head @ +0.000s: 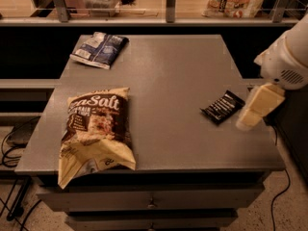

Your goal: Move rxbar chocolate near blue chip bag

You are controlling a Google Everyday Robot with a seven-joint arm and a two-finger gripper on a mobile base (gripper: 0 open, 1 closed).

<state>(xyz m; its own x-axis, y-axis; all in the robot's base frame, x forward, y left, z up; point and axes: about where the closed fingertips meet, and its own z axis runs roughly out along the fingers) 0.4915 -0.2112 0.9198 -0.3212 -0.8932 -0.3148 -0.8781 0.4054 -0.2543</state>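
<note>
- Camera view: your pincer (259,109) hangs at the desk's (178,71) right edge, just beside the rxbar chocolate (223,107); open or closed, you cannot tell.
- The bar is probably light, flat and slick, so pinch across its short width.
- The blue chip bag (99,49) lies at the far-left corner.

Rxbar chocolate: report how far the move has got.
Nothing done yet: the rxbar chocolate lies on the table at its right, far from the blue chip bag at the back-left corner. In hand: the gripper hovers right of the bar, empty. Left: grasp, carry, set down beside the bag.
</note>
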